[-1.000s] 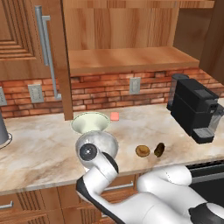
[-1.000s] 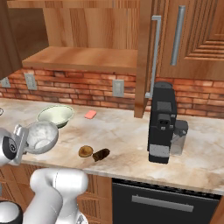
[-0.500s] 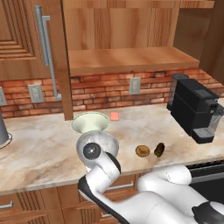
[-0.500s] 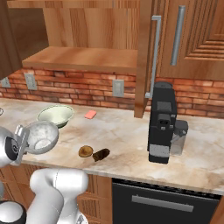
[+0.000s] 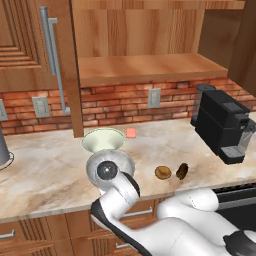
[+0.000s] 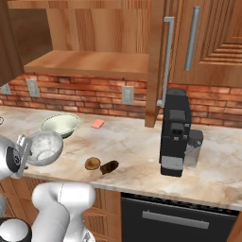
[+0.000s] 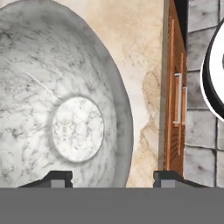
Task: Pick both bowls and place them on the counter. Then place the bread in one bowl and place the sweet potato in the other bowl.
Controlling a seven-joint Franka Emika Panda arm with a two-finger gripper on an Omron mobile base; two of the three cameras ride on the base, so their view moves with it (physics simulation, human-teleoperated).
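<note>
Gripper [image 7: 112, 177] of mine spread wide, fingertips straddling rim of mottled grey stone-look bowl [image 5: 111, 167], nothing clenched, as I read it. Bowl sits on beige-and-cream marbled counter [image 5: 45, 175], near front edge. Best lift straight up, clear rim before swinging. Cream-white bowl with pale green inside [image 5: 103, 140] just behind, touching or nearly. Open worktop to right. Round tan bun [image 5: 162, 172] and dark brown oblong sweet potato [image 5: 182, 170] lie there, side by side.
</note>
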